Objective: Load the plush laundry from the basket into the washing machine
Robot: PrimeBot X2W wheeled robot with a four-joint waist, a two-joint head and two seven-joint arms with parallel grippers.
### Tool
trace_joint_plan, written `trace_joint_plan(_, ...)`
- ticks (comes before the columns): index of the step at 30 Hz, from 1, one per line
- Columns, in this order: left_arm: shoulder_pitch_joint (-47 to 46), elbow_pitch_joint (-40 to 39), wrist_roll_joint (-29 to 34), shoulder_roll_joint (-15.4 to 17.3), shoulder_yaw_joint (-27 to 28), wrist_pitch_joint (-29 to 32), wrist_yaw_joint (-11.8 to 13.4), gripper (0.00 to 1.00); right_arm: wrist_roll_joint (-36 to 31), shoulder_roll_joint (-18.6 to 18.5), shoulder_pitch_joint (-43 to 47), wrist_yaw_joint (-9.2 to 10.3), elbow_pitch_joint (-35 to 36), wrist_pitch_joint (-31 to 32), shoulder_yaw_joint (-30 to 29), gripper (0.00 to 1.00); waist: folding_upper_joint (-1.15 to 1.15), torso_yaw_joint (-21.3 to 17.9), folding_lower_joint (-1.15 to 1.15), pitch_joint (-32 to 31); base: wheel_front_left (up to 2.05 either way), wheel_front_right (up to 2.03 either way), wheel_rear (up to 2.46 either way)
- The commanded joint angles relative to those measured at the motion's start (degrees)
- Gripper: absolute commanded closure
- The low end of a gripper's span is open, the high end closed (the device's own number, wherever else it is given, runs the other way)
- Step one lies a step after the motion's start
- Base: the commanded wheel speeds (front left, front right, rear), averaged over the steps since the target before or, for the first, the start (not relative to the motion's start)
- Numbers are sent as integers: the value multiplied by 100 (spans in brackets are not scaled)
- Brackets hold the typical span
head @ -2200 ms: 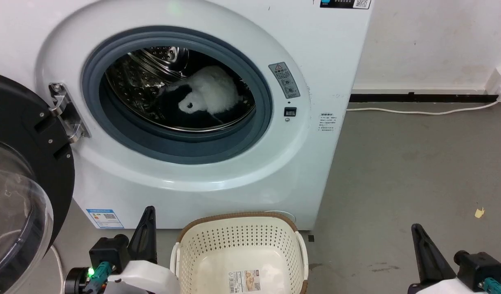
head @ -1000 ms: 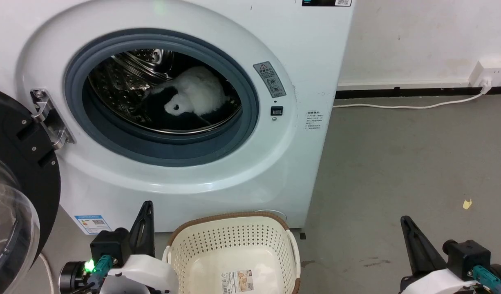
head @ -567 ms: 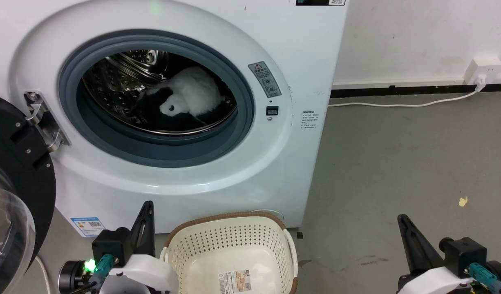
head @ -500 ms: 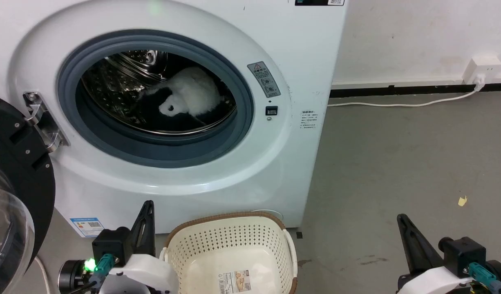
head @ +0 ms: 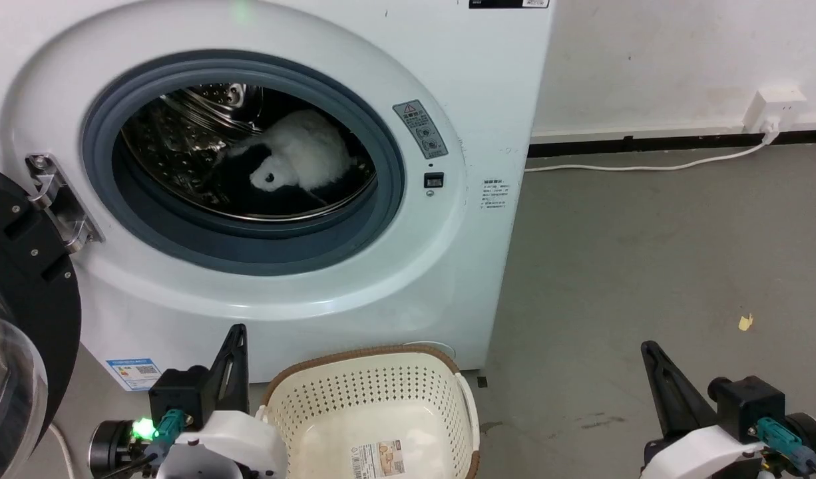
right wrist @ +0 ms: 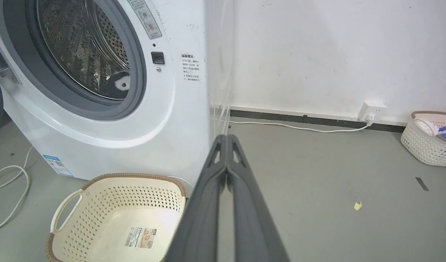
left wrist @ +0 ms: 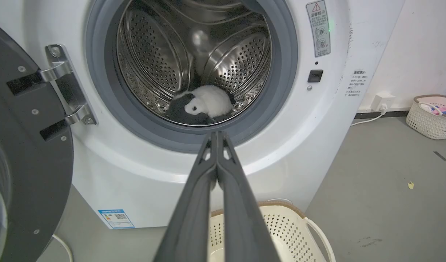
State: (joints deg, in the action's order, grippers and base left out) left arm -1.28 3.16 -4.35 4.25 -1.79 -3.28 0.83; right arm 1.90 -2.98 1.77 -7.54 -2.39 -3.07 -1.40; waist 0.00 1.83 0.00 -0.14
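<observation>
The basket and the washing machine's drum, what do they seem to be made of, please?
The basket: matte cream plastic, with regular punched holes; its brown rim looks woven, perhaps plastic too. The drum: shiny perforated metal, likely stainless steel, judging by its reflections.

White plush laundry [head: 308, 153] with black patches sits inside the white washing machine [head: 395, 293], ringed by a grey gasket [head: 248, 251]. Before the machine stands a cream, hole-patterned basket [head: 355, 399], brown-rimmed.

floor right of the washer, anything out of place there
A small yellow scrap lies loose on the grey floor, like litter. Otherwise nothing stands out; the basket stands upright.
</observation>
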Motion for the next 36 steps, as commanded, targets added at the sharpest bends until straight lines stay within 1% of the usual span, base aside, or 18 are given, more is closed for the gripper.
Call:
trace_joint_plan(1, 86, -66, 85, -37, 30, 42, -33, 100, -50, 8, -87, 4, 63, 39, 23, 100, 0, -13, 0, 1, 0, 0, 0)
trace_joint_plan(26, 126, -303, 416, -132, 171, 313, -80, 100, -182, 10, -172, 5, 230, 293, 134, 100, 0, -174, 0, 13, 0, 0, 0)
trace_joint_plan(36, 128, -316, 435, -137, 179, 328, -83, 100, -190, 11, -177, 5, 239, 307, 140, 100, 0, -183, 0, 14, 0, 0, 0)
